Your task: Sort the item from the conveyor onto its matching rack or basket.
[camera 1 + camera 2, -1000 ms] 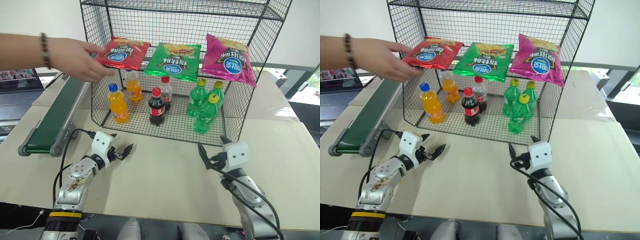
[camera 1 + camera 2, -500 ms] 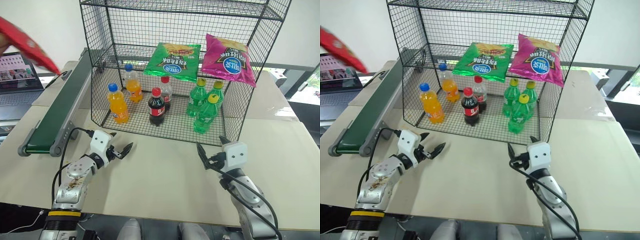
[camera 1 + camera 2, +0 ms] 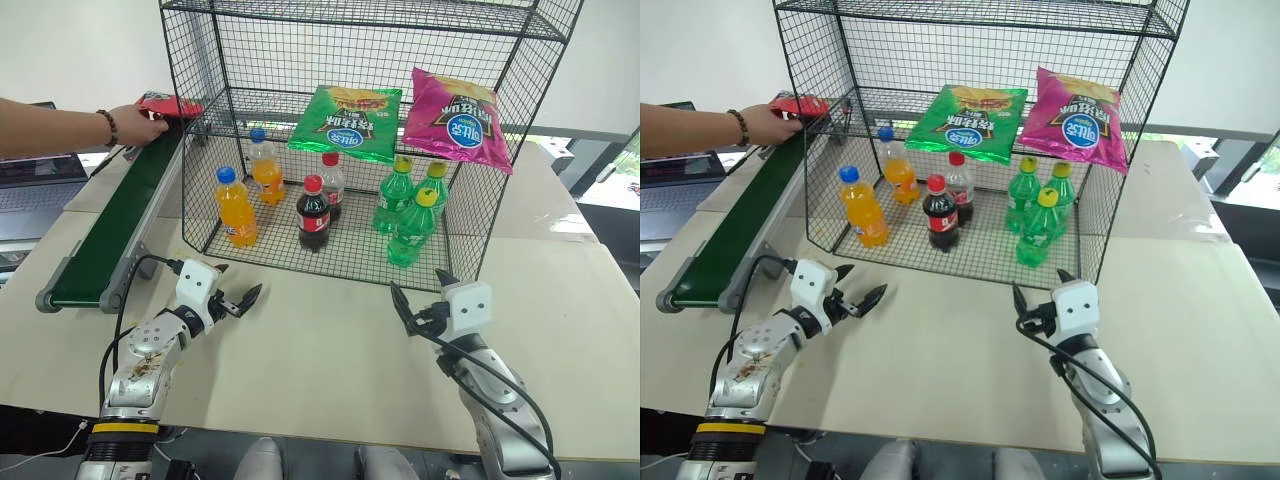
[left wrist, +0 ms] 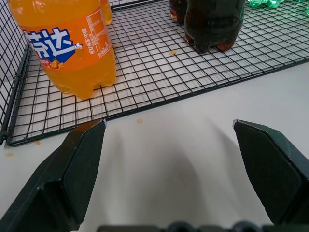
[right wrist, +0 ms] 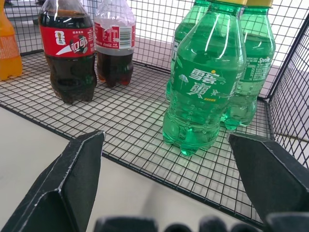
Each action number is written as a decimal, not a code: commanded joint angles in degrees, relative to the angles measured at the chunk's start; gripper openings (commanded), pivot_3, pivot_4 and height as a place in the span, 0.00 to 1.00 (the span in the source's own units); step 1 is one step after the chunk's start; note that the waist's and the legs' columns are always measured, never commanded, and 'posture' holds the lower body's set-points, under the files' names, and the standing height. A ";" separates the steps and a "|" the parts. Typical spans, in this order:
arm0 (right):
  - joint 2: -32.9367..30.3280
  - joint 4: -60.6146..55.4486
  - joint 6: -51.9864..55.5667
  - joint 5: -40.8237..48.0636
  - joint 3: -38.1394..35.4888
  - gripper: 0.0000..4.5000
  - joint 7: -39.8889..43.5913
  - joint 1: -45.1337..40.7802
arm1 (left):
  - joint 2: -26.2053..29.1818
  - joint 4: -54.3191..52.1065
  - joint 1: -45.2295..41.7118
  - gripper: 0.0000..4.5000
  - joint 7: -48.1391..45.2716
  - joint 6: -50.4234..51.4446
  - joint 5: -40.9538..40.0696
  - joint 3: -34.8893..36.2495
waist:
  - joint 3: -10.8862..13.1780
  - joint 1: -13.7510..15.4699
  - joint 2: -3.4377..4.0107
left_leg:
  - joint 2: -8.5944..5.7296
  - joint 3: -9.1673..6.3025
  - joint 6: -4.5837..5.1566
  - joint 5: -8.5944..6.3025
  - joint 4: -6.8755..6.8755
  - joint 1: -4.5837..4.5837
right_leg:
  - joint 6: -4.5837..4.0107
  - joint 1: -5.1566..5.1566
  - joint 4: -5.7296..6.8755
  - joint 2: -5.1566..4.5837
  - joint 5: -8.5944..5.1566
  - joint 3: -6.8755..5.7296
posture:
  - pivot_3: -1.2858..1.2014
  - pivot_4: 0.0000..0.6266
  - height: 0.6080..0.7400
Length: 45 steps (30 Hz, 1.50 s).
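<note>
With both the left gripper (image 3: 240, 300) and right gripper (image 3: 413, 312) spread wide and empty, reaching now toward the red chip bag (image 3: 168, 104) (at eleven o'clock, under a person's hand (image 3: 137, 124) on the conveyor (image 3: 110, 235)) risks striking that hand.

Red chip bag (image 3: 172, 104) (flat) on conveyor's (image 3: 115, 225) far end

Red chip bag (image 3: 170, 104) at the conveyor's (image 3: 115, 215) far end: mostly covered by a person's hand (image 3: 135, 124), logo unreadable. Their forearm runs off the frame edge. Laptop (image 3: 35, 172) partly behind that arm and cut off. Rack (image 3: 370, 20) top cropped. Rear cola bottle (image 3: 333, 185) half hidden by the front one (image 3: 313, 212).
</note>
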 commanded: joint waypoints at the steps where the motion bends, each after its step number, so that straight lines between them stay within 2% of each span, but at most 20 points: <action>1: -0.12 -1.53 -1.01 0.44 0.06 1.00 0.45 -0.77 | 0.72 -2.87 0.63 1.00 0.01 0.21 -0.92 1.53 | 0.00 -0.03 0.00 | 0.00 0.00 0.00 0.00 0.00 0.00 | 0.00 0.00 0.00 0.00 0.00 0.00 | 0.52 0.24 1.00; 6: -1.14 -1.58 -0.48 1.18 -0.04 1.00 2.16 -1.39 | 0.79 -5.91 2.36 1.00 -0.21 3.81 -3.59 2.84 | 0.00 -0.24 0.00 | 0.01 0.00 0.00 0.00 0.00 0.00 | 0.00 0.00 0.01 0.00 0.00 0.00 | 0.52 0.24 1.00; 11: -3.37 -0.84 0.29 3.18 -0.49 1.00 5.98 -3.98 | 3.37 -10.95 6.37 1.00 -1.75 9.20 -7.16 5.47 | 0.00 -0.90 0.00 | 0.01 0.00 0.00 0.00 0.01 0.01 | 0.00 0.00 0.05 0.00 0.00 0.00 | 0.52 0.24 1.00; 15: -5.20 -1.39 1.84 7.48 -0.60 1.00 10.38 -6.79 | 4.96 -14.24 10.02 1.00 -1.33 13.16 -11.34 10.90 | 0.00 -1.22 0.00 | 0.07 0.00 0.01 -0.01 0.01 0.05 | -0.02 0.00 0.10 0.06 -0.01 -0.01 | 0.52 0.24 1.00; 20: -10.69 -4.93 5.06 17.79 -0.51 1.00 21.47 -11.01 | 3.75 -22.24 14.78 1.00 2.43 27.16 -29.45 23.95 | 0.01 -1.33 -0.01 | 0.12 0.00 0.06 -0.04 0.04 0.01 | -0.03 0.00 0.11 0.07 -0.02 -0.02 | 0.52 0.24 1.00; 24: -15.00 -3.39 6.80 24.93 0.90 1.00 31.42 -18.74 | 1.93 -24.78 19.95 1.00 8.77 34.31 -48.03 36.42 | 0.01 -1.33 -0.01 | 0.15 -0.01 0.19 -0.12 0.15 0.05 | -0.02 0.07 0.11 0.07 -0.03 -0.06 | 0.52 0.24 1.00; 29: -15.60 0.89 6.11 28.24 4.12 1.00 40.06 -26.47 | 0.10 -22.83 24.00 1.00 21.76 34.35 -71.69 46.45 | 0.00 -1.13 -0.05 | 0.24 -0.07 0.34 -0.22 0.41 0.04 | -0.04 0.14 0.15 0.11 -0.03 -0.28 | 0.52 0.24 1.00; 32: -14.95 3.17 5.24 28.94 5.93 1.00 43.76 -29.76 | -1.11 -19.51 27.92 1.00 28.07 31.52 -82.45 50.97 | 0.00 -1.09 -0.05 | 0.22 -0.05 0.35 -0.25 0.49 0.03 | -0.05 0.17 0.14 0.05 -0.03 -0.28 | 0.52 0.24 1.00; 37: -13.55 6.23 4.24 29.12 7.34 1.00 47.54 -33.43 | -0.77 -11.21 28.72 1.00 33.83 27.28 -92.10 54.00 | 0.01 -0.81 -0.04 | 0.23 -0.06 0.35 -0.25 0.48 0.07 | -0.11 0.15 0.15 0.07 -0.05 -0.33 | 0.52 0.24 1.00; 45: -11.78 6.10 5.02 31.24 7.24 1.00 50.36 -37.15 | 2.06 -3.57 22.90 1.00 34.07 26.78 -92.91 50.43 | -0.03 -0.19 -0.10 | 0.22 -0.06 0.33 -0.25 0.47 0.05 | -0.13 0.13 0.14 0.08 -0.06 -0.37 | 0.52 0.24 1.00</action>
